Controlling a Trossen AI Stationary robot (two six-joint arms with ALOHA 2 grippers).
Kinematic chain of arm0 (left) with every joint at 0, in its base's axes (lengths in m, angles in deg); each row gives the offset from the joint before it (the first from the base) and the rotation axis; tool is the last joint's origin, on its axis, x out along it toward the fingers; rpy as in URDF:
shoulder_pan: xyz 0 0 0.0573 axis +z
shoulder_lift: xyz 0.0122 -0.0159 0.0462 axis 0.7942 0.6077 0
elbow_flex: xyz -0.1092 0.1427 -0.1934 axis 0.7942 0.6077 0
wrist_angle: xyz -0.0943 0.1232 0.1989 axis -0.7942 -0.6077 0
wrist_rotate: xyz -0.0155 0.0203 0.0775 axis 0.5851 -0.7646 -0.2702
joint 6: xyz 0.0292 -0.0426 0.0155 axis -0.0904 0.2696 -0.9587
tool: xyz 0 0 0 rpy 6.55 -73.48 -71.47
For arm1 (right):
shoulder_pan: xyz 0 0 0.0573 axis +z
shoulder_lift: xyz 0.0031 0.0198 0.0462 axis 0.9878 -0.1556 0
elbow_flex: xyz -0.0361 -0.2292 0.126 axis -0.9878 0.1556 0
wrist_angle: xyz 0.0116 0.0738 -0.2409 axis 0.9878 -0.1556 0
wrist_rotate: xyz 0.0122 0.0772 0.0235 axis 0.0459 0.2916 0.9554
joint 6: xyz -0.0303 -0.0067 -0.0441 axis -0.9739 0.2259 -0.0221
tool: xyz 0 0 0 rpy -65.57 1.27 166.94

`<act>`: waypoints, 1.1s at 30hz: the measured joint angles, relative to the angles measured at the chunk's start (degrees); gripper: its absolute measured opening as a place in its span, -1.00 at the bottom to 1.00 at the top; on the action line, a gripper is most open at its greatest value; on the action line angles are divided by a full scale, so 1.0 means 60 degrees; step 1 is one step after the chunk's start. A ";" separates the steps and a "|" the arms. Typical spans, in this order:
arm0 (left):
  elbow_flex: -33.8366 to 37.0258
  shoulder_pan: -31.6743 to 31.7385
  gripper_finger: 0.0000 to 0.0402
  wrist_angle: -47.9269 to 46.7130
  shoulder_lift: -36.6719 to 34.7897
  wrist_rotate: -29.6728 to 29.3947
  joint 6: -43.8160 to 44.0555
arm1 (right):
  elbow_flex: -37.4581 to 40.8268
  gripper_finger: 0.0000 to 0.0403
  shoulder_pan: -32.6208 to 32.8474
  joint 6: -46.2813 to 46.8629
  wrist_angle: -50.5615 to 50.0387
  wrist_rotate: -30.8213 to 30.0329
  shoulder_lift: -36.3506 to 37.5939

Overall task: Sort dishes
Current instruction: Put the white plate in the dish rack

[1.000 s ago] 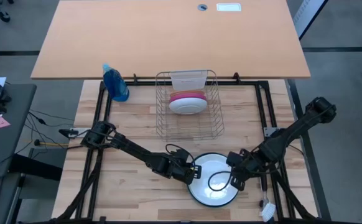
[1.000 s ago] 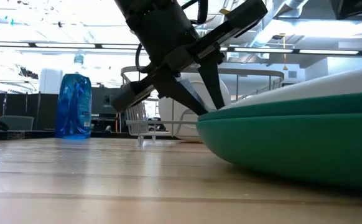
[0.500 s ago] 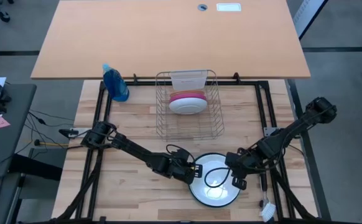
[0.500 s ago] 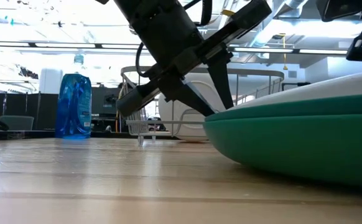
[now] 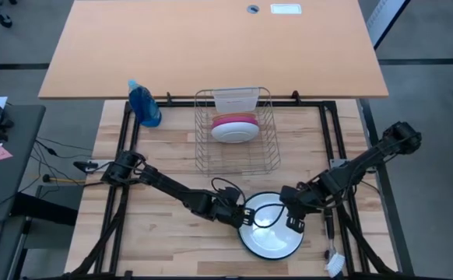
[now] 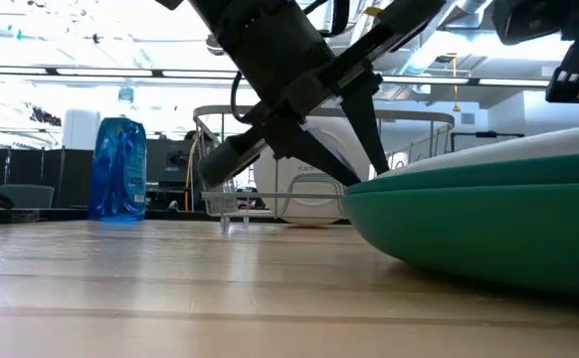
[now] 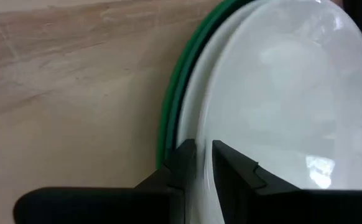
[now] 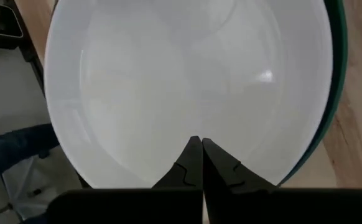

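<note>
- From above: the stack I am working on, a round glossy white plate [image 5: 273,233] lying on a dark green plate, sits at the near edge of the pale wooden slat table [image 5: 172,233]. My left gripper [image 5: 244,220] is at the stack's left rim and my right gripper [image 5: 292,220] at its upper right rim, so the plate is approached from two sides. The metal wire dish rack [image 5: 237,144] beyond holds a white plate [image 5: 233,133] and a magenta-pink plate [image 5: 234,120] on edge; I judge that is where this one belongs. A blue dish-soap bottle [image 5: 145,104] stands well apart at the far left.
- From table height: the dark green plate [image 6: 488,234] carries the white one tilted on top, and my left gripper's fingers [image 6: 364,124] straddle the raised edge.
- Left wrist: my fingers [image 7: 190,163] are slightly apart with the white plate's rim [image 7: 204,124] between them, pinching it; the green rim [image 7: 171,112] stays outside, so only the top plate lifts.
- Right wrist: my two fingers [image 8: 193,160] are pressed together, tips on the white plate's face [image 8: 187,81], gripping nothing; I judge they steady it.
</note>
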 joint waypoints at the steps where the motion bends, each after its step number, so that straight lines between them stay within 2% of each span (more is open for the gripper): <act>1: 0.0000 0.0026 -0.74 0.0002 -0.0034 0.0077 -0.0168 | 0.0000 -1.00 -0.0001 0.0044 0.0022 -0.0006 -0.0001; 17: 0.0011 0.0099 -0.74 0.0057 -0.0342 0.0436 -0.0814 | -0.0237 -1.00 -0.0125 0.0728 0.0108 -0.0037 0.0000; 25: -0.0008 -0.0054 -0.74 -0.0792 -0.0817 0.0601 -0.0422 | -0.0386 -1.00 -0.0125 0.1236 0.0142 -0.0032 0.0004; 29: -0.0022 -0.0061 -0.74 -0.1301 -0.0978 0.0573 -0.0625 | -0.0386 -1.00 -0.0096 0.1433 0.0119 -0.0032 0.0004; 33: -0.0022 -0.0054 -0.74 -0.1167 -0.0960 0.0763 -0.0951 | -0.0386 -1.00 -0.0107 0.1782 -0.0218 0.0003 0.0004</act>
